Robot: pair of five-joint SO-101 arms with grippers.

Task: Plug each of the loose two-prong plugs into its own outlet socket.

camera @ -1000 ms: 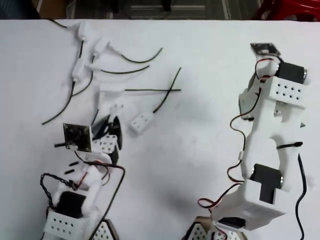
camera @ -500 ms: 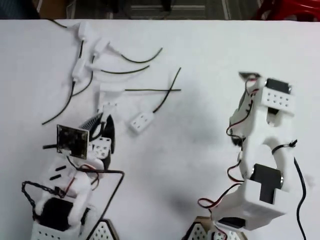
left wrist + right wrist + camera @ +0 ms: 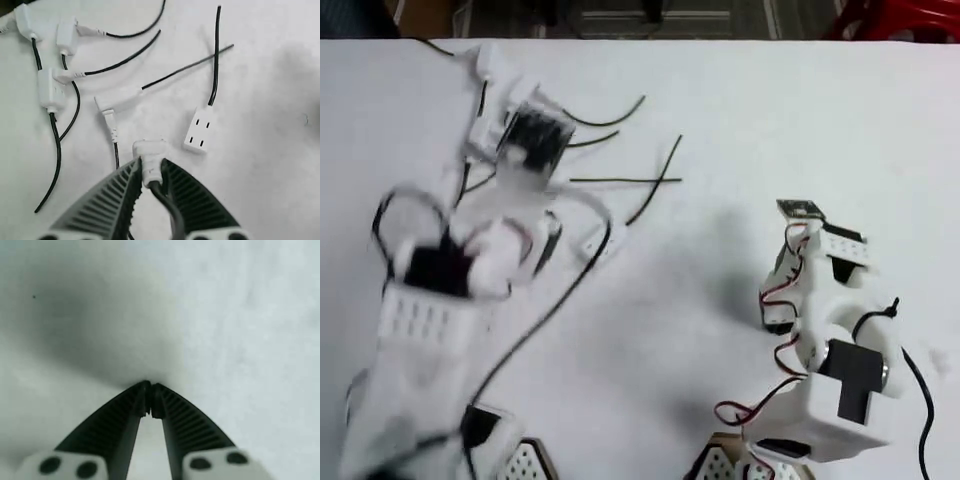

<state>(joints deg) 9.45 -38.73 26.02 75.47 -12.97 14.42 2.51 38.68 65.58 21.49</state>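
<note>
My left gripper (image 3: 150,170) is clamped narrow on a white connector (image 3: 149,151) whose black cord runs back between the fingers. The connector sits near a four-hole outlet socket (image 3: 198,131) without touching it, and a two-prong plug (image 3: 117,99) already in its outlet socket lies just beyond. In the high view the left arm (image 3: 440,280) stretches up the left side of the frame to the tangle of cords (image 3: 620,180) at upper left, while the right arm (image 3: 830,350) is folded at lower right. My right gripper (image 3: 150,399) has its tips pressed together on nothing, over bare table (image 3: 240,300).
</note>
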